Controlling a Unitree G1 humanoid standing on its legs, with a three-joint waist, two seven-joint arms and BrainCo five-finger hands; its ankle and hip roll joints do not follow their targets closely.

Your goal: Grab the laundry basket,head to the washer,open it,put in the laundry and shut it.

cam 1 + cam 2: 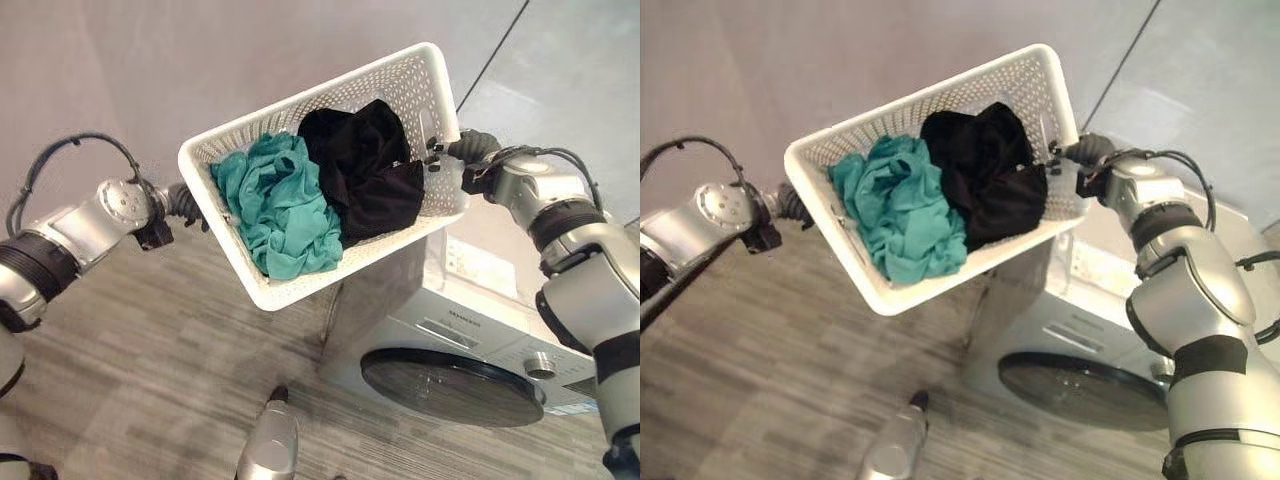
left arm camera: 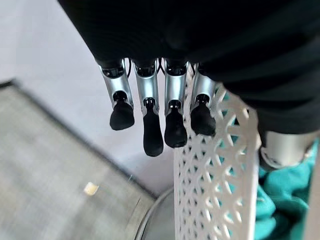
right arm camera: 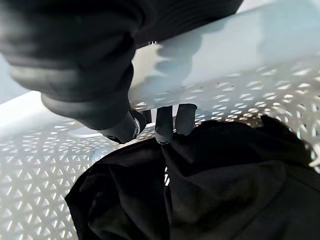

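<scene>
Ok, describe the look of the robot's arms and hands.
Both arms are silver-grey metal with black bands and black cables looping off them. The left hand has silver fingers with dark rounded tips under a dark ribbed cover; the right hand shows the same dark tips and cover.

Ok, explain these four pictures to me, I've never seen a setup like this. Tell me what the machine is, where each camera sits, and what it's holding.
This is a humanoid robot with two silver-grey arms. The two wide pictures come from a stereo camera on its head, looking down. The two close-ups come from cameras on its wrists.

The robot holds a white perforated plastic laundry basket up between both hands. The left hand is at one end: its wrist view shows the fingers outside the basket's wall and the thumb inside. The right hand hooks its fingers through the handle hole at the other end.

Inside the basket lie a crumpled teal cloth and a crumpled black cloth.

Below, on the grey wood-look floor, stands a white front-loading washer with its round dark door shut.
</scene>
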